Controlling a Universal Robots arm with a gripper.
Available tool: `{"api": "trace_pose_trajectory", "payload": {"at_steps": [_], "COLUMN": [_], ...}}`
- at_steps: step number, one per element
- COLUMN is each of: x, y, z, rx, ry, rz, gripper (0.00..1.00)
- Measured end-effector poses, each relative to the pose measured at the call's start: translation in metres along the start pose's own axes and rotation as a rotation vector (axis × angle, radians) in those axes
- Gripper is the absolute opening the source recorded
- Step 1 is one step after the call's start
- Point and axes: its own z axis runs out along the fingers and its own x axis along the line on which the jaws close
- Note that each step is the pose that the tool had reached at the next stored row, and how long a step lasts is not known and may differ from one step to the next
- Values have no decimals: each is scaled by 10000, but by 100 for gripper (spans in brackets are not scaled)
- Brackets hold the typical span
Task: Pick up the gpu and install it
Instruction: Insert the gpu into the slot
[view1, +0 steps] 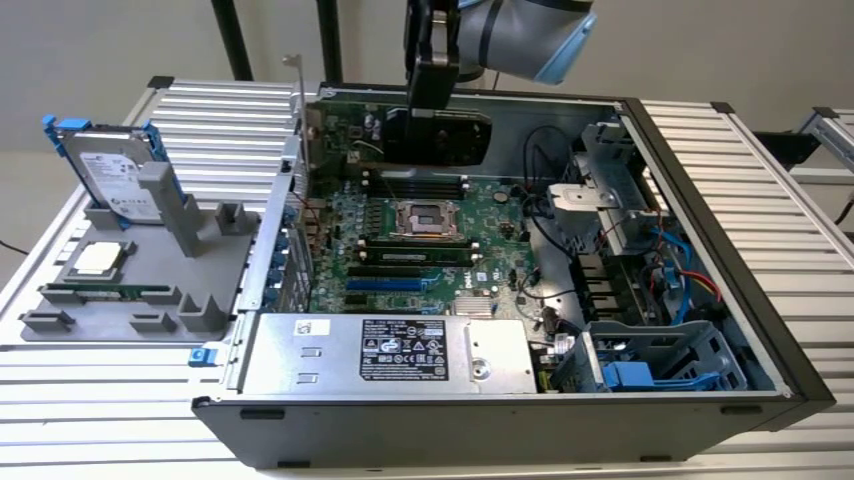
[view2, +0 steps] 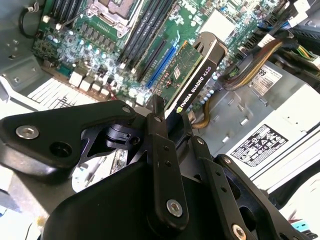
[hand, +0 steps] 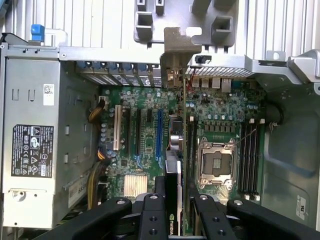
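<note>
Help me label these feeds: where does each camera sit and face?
Exterior view: off the arm, looking down into the open case; arm and end effector show, gripping the gpu.
First wrist view: wrist-mounted, looking along the gpu onto the motherboard; end effector links show.
Second wrist view: also wrist-mounted, slanting past the gpu; end effector links show.
Shared: all three show gpu and motherboard.

My desk (view1: 754, 190) is ribbed silver metal, evenly lit. Behind the desk stands a plain beige wall (view1: 94, 50), with two dark poles (view1: 234, 40) rising at the desk's far edge.
</note>
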Motion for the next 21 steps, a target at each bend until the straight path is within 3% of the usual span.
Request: {"api": "trace_pose_trajectory", "payload": {"at_steps": [21], "x": [0], "y": [-42], "z": [69], "rx": [30], "ry": [-4], "rz": [109], "gripper": [0]}}
